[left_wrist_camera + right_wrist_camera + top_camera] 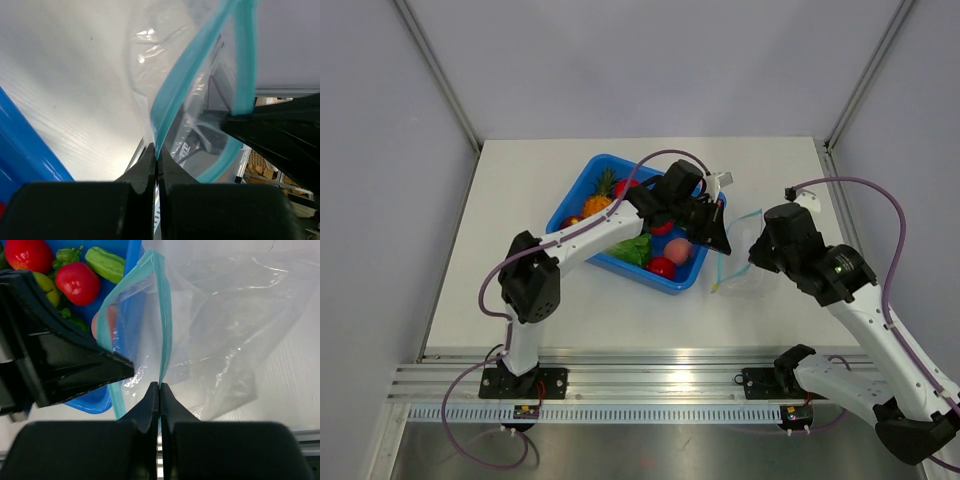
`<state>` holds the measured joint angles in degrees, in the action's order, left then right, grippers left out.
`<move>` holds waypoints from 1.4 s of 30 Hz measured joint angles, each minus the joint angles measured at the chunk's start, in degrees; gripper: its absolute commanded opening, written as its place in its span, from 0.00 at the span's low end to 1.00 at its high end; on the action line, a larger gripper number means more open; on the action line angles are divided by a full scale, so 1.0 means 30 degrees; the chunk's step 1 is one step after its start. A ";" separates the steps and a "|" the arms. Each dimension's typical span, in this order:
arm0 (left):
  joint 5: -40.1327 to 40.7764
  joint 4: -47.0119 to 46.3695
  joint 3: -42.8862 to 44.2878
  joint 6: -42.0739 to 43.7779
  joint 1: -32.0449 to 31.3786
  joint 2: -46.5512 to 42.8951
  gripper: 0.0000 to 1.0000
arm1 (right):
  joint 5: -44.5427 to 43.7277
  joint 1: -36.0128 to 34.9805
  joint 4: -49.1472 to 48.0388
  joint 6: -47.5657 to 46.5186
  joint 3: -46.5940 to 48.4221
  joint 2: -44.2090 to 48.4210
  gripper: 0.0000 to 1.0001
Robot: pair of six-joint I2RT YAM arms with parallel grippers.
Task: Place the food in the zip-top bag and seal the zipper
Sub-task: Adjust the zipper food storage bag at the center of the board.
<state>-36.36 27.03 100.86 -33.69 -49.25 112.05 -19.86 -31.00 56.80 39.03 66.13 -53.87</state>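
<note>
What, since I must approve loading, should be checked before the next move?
1. Left gripper shut on zipper: ok.
2. Right gripper shut on the opposite lip: ok.
3. Bag mouth parted: ok.
4. Mouth wide enough for food: cannot tell.
5. Food in bag: not ok; it lies in the tray.
6. A gripper free to pick: not ok; both hold the bag.
</note>
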 measured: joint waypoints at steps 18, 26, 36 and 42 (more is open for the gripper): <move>0.0087 0.0437 0.2557 0.0182 -0.0525 0.3614 0.00 | -0.1384 0.0007 0.1574 0.0255 -0.0029 0.0780 0.00; 0.0036 0.1282 0.3439 0.0648 -0.0583 0.3869 0.00 | -0.2171 0.0015 0.3140 0.0124 0.0342 0.1078 0.00; 0.1144 0.4561 0.6849 0.2769 -0.0583 0.5071 0.50 | -0.3104 0.0160 0.2718 -0.0998 0.0335 -0.0182 0.00; 0.2142 0.6076 0.7162 0.4226 -0.0583 0.4714 0.66 | -0.2994 0.0809 0.2266 -0.1734 0.0226 -0.0831 0.00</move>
<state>-29.93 45.25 122.34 -21.02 -51.00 126.19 -28.84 -28.58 63.59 33.82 66.81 -56.36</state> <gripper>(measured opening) 0.650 0.011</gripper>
